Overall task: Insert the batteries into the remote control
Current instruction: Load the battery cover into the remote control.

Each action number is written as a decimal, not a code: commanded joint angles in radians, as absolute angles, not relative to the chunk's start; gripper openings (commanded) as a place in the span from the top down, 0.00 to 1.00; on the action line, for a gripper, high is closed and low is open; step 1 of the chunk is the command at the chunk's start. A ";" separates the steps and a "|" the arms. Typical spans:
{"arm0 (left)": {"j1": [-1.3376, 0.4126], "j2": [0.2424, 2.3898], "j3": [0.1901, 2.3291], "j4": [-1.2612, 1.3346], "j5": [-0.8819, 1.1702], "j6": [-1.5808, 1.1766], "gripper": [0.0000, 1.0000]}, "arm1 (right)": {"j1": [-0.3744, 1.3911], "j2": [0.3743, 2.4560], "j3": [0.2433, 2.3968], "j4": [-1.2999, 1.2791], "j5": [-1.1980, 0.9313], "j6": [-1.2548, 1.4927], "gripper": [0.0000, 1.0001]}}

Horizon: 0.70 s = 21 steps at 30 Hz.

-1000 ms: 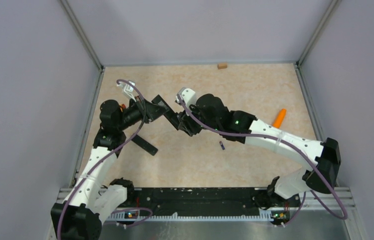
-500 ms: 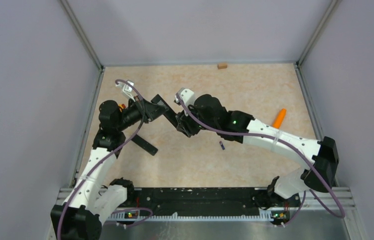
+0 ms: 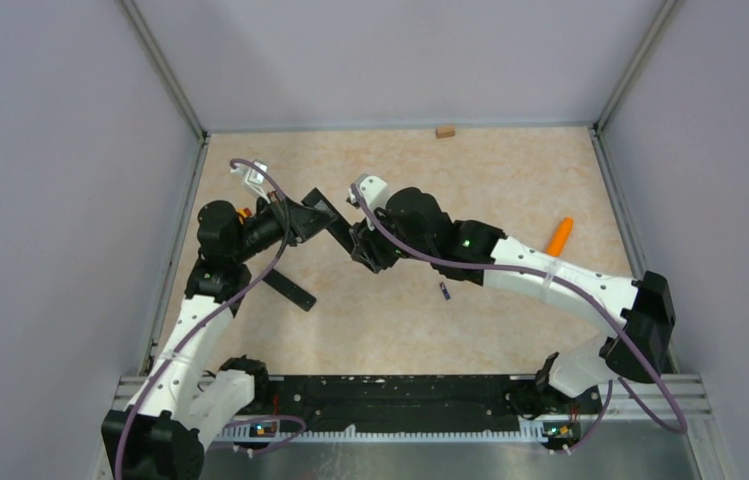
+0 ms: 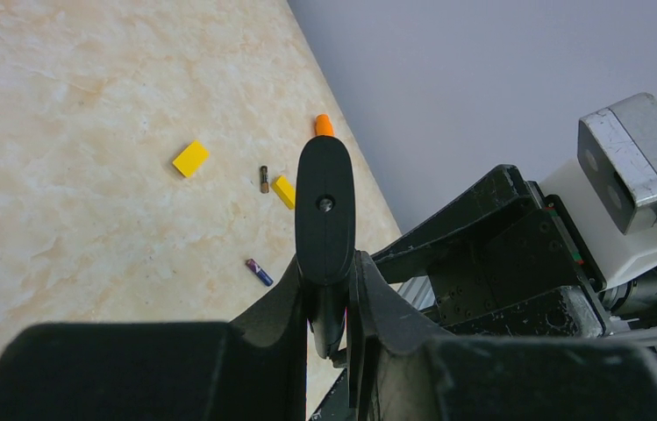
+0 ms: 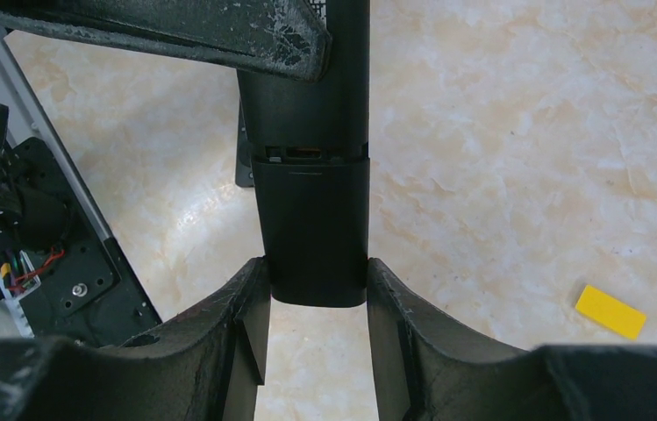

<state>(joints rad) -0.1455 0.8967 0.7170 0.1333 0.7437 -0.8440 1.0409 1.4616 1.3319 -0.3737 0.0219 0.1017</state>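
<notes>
The table (image 3: 510,180) is walled on its left, far and right sides, and most of its bare surface is found far and right of the arms. The remote (image 5: 311,210) is held above the left-middle of the table between both grippers, with its long axis run from far-left to near-right. One end is pinched tight by the left gripper (image 4: 329,294). The other end is clasped on its two long sides by the right gripper (image 5: 314,274), just below a seam across the back panel; whether that panel is loose cannot be told. A black strip (image 3: 290,290) is laid flat beside the left arm. An orange cone (image 3: 559,236) is seen well to the right, close to the right wall, and a block (image 3: 444,131) is set against the far wall. The first battery (image 3: 444,291) is found on the table just near and right of the right gripper, beside the right forearm, with its long axis roughly near to far. A second battery (image 4: 264,179) is seen from the left wrist, just beside a yellow block (image 4: 284,191). The right arm is judged the nearer to both, but neither gripper is free, so the remote would probably have to be let go by one before a battery is picked. Open room is offered near and right, while the left arm is crowded by the left wall.
</notes>
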 commanded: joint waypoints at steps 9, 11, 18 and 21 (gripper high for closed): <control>-0.150 0.887 0.744 0.186 0.809 -0.907 1.00 | 1.052 1.505 1.426 -0.339 0.066 0.128 0.58; -0.150 0.892 0.747 0.173 0.808 -0.913 1.00 | 1.052 1.517 1.438 -0.349 0.073 0.134 0.58; -0.150 0.915 0.771 0.139 0.842 -0.922 1.00 | 1.053 1.557 1.479 -0.385 0.100 0.157 0.55; -0.150 0.919 0.783 0.109 0.861 -0.881 1.00 | 1.052 1.567 1.485 -0.391 0.084 0.153 0.54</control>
